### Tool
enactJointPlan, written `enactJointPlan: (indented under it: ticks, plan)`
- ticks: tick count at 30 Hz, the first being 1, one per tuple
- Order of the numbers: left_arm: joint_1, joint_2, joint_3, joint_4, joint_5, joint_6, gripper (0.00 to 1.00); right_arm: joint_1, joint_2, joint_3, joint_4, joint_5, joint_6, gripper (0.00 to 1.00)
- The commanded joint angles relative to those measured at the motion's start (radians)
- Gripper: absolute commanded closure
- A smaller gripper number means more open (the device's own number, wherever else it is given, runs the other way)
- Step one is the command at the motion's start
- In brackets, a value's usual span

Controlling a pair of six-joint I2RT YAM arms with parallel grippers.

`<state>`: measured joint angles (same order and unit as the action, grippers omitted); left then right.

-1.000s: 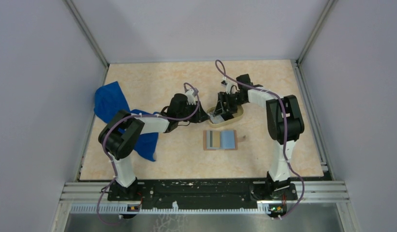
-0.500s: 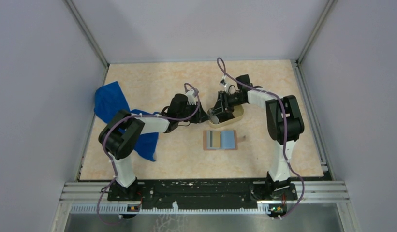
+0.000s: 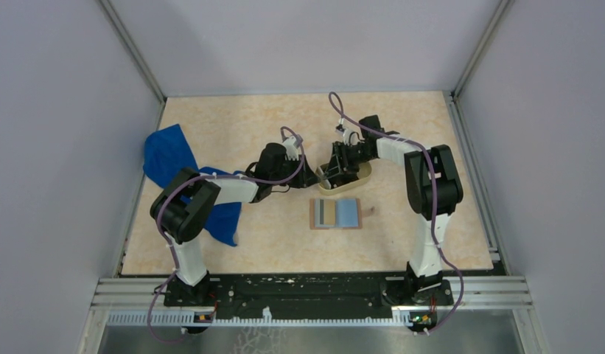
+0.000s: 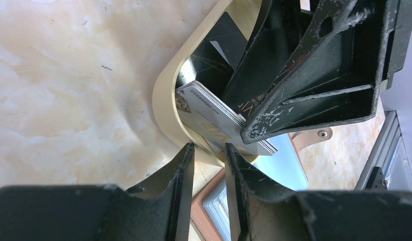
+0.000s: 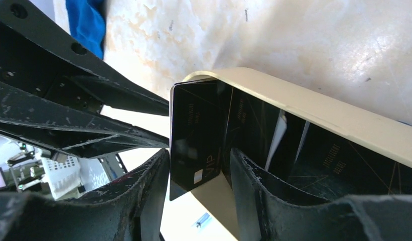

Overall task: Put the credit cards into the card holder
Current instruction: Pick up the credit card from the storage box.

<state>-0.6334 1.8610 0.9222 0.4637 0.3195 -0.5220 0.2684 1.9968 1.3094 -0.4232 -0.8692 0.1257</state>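
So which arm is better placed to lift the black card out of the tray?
Right. The right gripper straddles the black card in the tray; the left gripper only pinches the tray's rim, probably steadying it.

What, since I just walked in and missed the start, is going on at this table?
Both arms work at the oval tray. The left gripper pinches its rim in its jaws. The right gripper has its jaws around a black card stood on edge in the tray, a white card beside it. The card holder lies open on the table nearby.
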Motion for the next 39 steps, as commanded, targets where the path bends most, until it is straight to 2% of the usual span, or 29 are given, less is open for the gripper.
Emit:
enactJointPlan:
  ticks: [1,7,10,13,21,31,39]
  plan:
    - [-0.006,0.013,0.027,0.026,0.028,0.013,0.65,0.006,-0.003,0.033,-0.023,0.055,-0.053,0.52]
    - [-0.005,0.013,0.026,0.028,0.031,0.014,0.65,0.01,-0.011,0.033,-0.022,0.114,-0.067,0.58]
    - [-0.005,0.012,0.026,0.029,0.033,0.014,0.65,0.009,-0.008,0.036,-0.02,0.105,-0.064,0.71]
    - [-0.005,0.012,0.025,0.031,0.035,0.014,0.65,0.01,-0.003,0.038,-0.024,0.11,-0.066,0.74]
    - [-0.006,0.011,0.023,0.035,0.038,0.016,0.65,0.008,-0.012,0.043,-0.041,0.184,-0.099,0.74]
    - [-0.005,0.011,0.021,0.036,0.039,0.017,0.65,0.009,0.029,0.056,-0.053,0.085,-0.092,0.65]
    - [-0.005,0.01,0.018,0.041,0.043,0.017,0.65,-0.002,0.074,0.045,-0.005,-0.089,-0.016,0.63]
